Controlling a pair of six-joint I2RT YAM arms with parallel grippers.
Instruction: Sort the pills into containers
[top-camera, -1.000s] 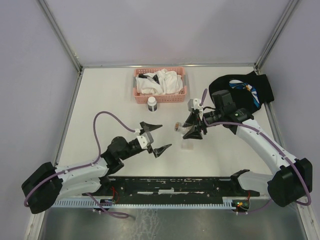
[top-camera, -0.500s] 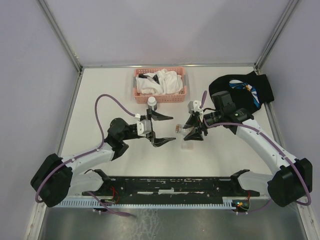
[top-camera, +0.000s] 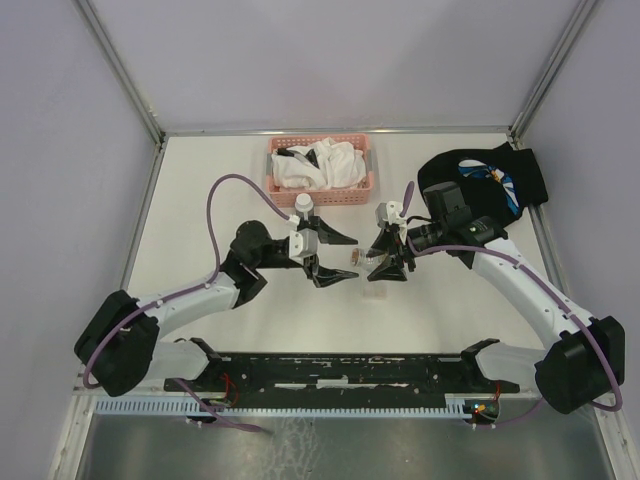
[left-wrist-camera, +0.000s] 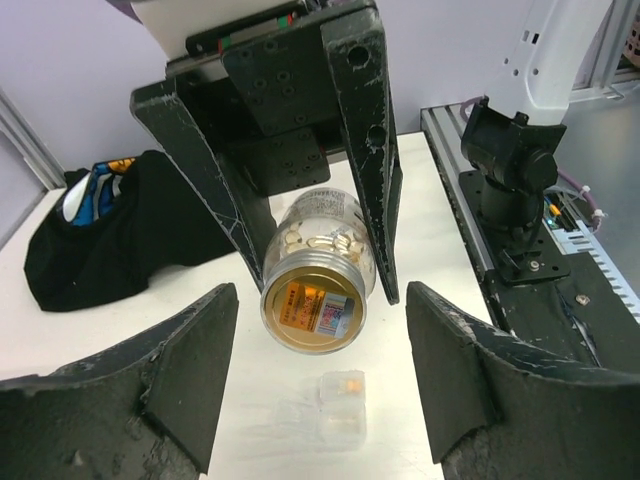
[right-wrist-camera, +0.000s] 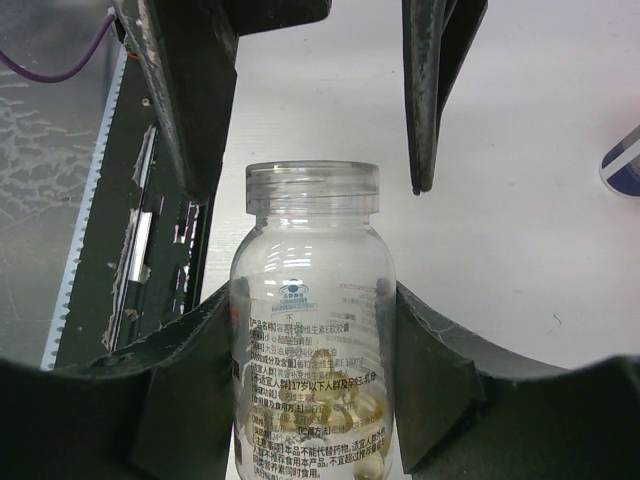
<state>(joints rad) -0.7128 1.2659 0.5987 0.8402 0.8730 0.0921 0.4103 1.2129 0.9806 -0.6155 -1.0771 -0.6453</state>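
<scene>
Two arms meet over the middle of the counter (top-camera: 200, 200).

**Top view.** The right end effector (top-camera: 382, 256) is clamped on a clear pill bottle (top-camera: 357, 257). The bottle lies on its side, apparently raised off the surface, with its neck toward 9 o'clock. The right arm reaches in from 4 o'clock with its elbow bent. The left arm stretches in from 8 o'clock. The left end effector (top-camera: 348, 258) has its jaws apart and brackets the neck end, with no contact to be seen. The clear box (top-camera: 375, 294) lies on the counter near the bottle, at its 5 o'clock.

**Left wrist view.** A gold disc (left-wrist-camera: 312, 312), apparently a seal, closes the end of the bottle that faces the camera. The box sits at 6 o'clock of the bottle, with something amber in one compartment.

**Right wrist view.** The right jaws pinch the bottle's body on both sides. Amber capsules (right-wrist-camera: 320, 410) pool at the near end, and the neck carries a clear cap.

**Handling (judged).**
- The bottle looks rigid, smooth and light, and its round wall could twist in a pinch, so it is best gripped across the body below the shoulder.
- The box looks thin and likely to skid if nudged.
- The capsules look small and likely to roll.
</scene>
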